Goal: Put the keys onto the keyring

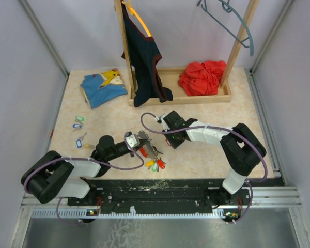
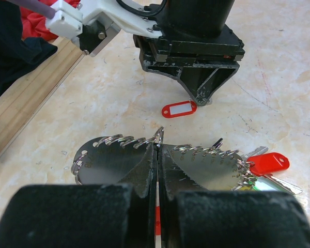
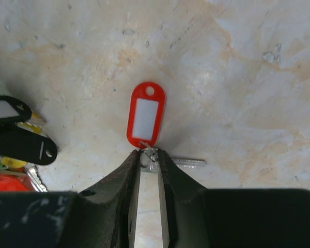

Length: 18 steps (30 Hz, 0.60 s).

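Observation:
My left gripper (image 2: 158, 150) is shut on the keyring (image 2: 111, 160), a flat metal plate edged with several split rings, held just above the table; it also shows in the top view (image 1: 143, 139). Keys with red (image 2: 268, 163), green and yellow tags hang from its right end (image 1: 156, 164). My right gripper (image 3: 150, 154) is part open around the head of a silver key (image 3: 188, 163) with a red tag (image 3: 145, 113), low over the table. In the top view the right gripper (image 1: 171, 142) is just right of the left gripper (image 1: 137, 144).
Several loose tagged keys (image 1: 80, 132) lie at the left of the table. A wooden rack base (image 1: 196, 95) holds a red cloth (image 1: 202, 76), a dark garment (image 1: 143, 57) hangs from it, and a blue cloth (image 1: 103, 88) lies at the back left.

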Motion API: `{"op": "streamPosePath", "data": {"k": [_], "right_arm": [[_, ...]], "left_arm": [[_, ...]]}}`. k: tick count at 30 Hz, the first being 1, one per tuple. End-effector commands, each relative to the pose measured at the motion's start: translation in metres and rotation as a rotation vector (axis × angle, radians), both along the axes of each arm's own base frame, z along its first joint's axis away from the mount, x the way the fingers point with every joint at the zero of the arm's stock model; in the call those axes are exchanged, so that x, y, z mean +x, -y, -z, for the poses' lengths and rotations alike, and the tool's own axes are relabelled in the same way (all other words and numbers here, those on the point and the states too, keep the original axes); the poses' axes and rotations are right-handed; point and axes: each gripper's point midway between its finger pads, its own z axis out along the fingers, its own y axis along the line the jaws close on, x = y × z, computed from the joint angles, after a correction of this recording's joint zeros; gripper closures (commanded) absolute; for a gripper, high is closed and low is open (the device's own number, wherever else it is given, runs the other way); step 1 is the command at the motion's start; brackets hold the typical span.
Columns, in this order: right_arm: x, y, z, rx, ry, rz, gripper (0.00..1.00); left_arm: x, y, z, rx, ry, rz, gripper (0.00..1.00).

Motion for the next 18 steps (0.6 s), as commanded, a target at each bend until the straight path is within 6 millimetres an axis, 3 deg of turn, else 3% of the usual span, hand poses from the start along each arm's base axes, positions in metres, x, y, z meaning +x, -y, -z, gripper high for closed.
{"op": "streamPosePath", "data": {"k": [1,7,18], "right_arm": [[0.0117,-0.0118,-0.0060,0.026,0.003,0.009,0.79],[0.0096,-0.0133,-0.0018,0.021,-0.021,0.004,0.80],[0.0073,-0.0136,-0.0070,0.020,-0.033,-0.006,0.98]], "left_arm": [[0.0051,0.0043,-0.0189,-0.045,0.039,0.002,1.00],[0.0055,0.0044,-0.0190,-0.045,0.039,0.002,1.00],[0.0048,0.0047,-0.0187,-0.044,0.038,0.004,1.00]]}}
